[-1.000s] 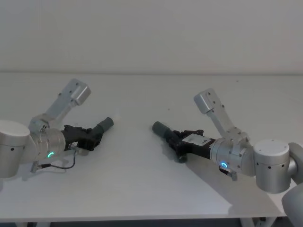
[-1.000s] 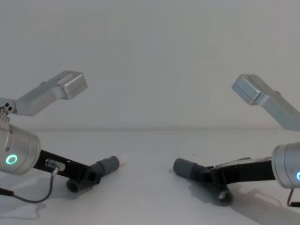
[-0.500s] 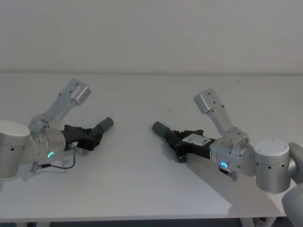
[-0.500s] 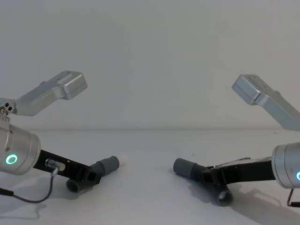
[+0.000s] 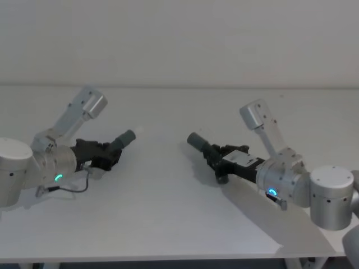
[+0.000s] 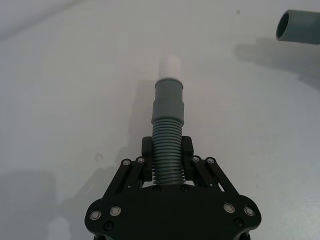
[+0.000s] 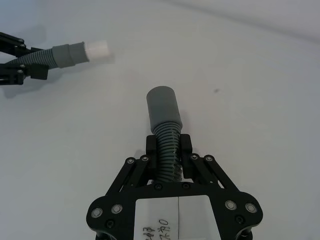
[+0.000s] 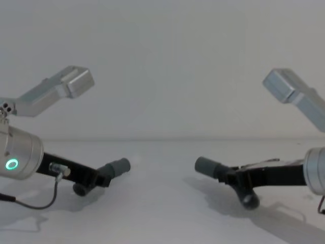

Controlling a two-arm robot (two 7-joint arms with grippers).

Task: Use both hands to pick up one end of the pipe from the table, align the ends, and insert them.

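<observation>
Two dark-grey ribbed pipe pieces are held just above the white table (image 5: pixel 162 213), their ends facing each other across a gap. My left gripper (image 5: pixel 109 156) (image 6: pixel 166 152) (image 8: pixel 99 179) is shut on the ribbed part of the left piece (image 5: pixel 126 138) (image 6: pixel 168 102) (image 8: pixel 118 166), whose white tip (image 6: pixel 171 66) (image 7: pixel 97 49) points toward the right. My right gripper (image 5: pixel 216 159) (image 7: pixel 167 145) (image 8: pixel 231 178) is shut on the ribs of the right piece (image 5: pixel 196 140) (image 7: pixel 162 107) (image 8: pixel 205 165). Its open grey collar mouth (image 6: pixel 298 27) faces left, and its free curved end (image 8: pixel 249 200) hangs below the gripper.
A thin black cable (image 8: pixel 30 206) loops under my left wrist near the table. A plain pale wall stands behind the table's far edge (image 5: pixel 179 86). The tabletop between and in front of the arms is bare white surface.
Both grippers have risen a little with their pipe pieces, so the hanging ends now sit higher off the table. The right arm has also shifted slightly right and farther back.
</observation>
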